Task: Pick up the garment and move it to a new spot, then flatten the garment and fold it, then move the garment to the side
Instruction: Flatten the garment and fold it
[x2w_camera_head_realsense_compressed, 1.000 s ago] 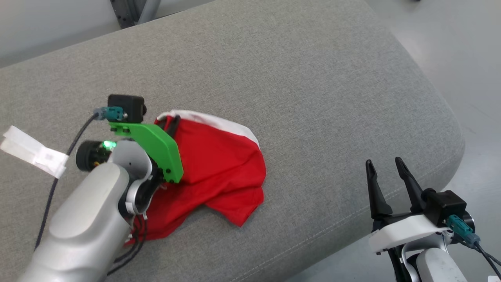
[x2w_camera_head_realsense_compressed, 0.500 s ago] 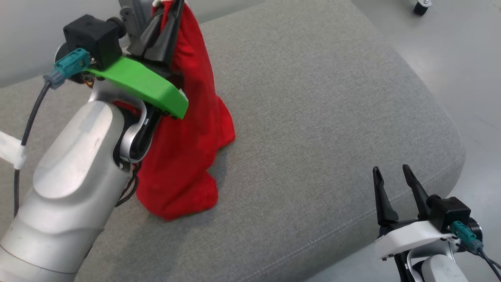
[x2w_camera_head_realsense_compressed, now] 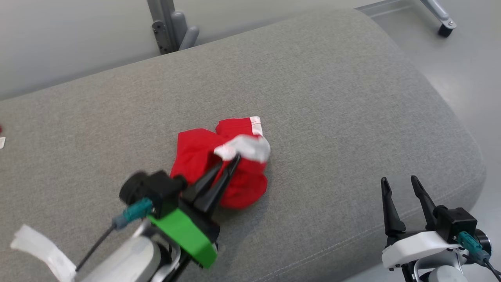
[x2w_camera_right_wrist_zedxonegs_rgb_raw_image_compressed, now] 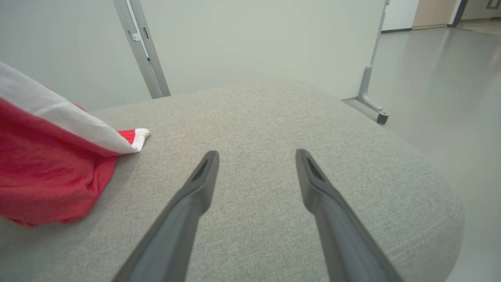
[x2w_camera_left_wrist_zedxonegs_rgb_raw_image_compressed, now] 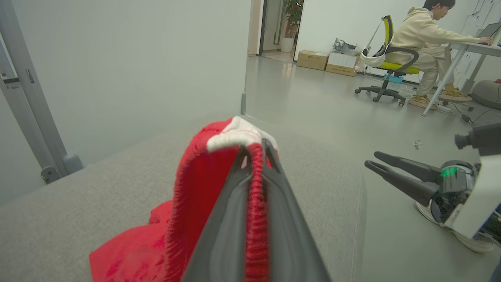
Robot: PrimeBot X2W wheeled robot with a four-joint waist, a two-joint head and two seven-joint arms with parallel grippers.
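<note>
Red cloth with a white band, the garment (x2w_camera_head_realsense_compressed: 195, 152) lies bunched on the grey cushion (x2w_camera_head_realsense_compressed: 332, 98). The left jaws are clenched on a raised ridge of it, right beside that white band. In the left wrist view the red fabric runs as a narrow strip between the two dark fingers (x2w_camera_left_wrist_zedxonegs_rgb_raw_image_compressed: 223, 235) and spills over their tips, while the rest of it is heaped below and to the left of them. The right jaws stand spread wide with nothing between them, well apart from the garment and close to the cushion's near edge. From their own view the garment sits off to their left, clear of both fingers. Far beyond the left jaws' tips, to the right, a person (x2w_camera_left_wrist_zedxonegs_rgb_raw_image_compressed: 424, 35) sits in an office chair (x2w_camera_left_wrist_zedxonegs_rgb_raw_image_compressed: 385, 62) at a desk.
</note>
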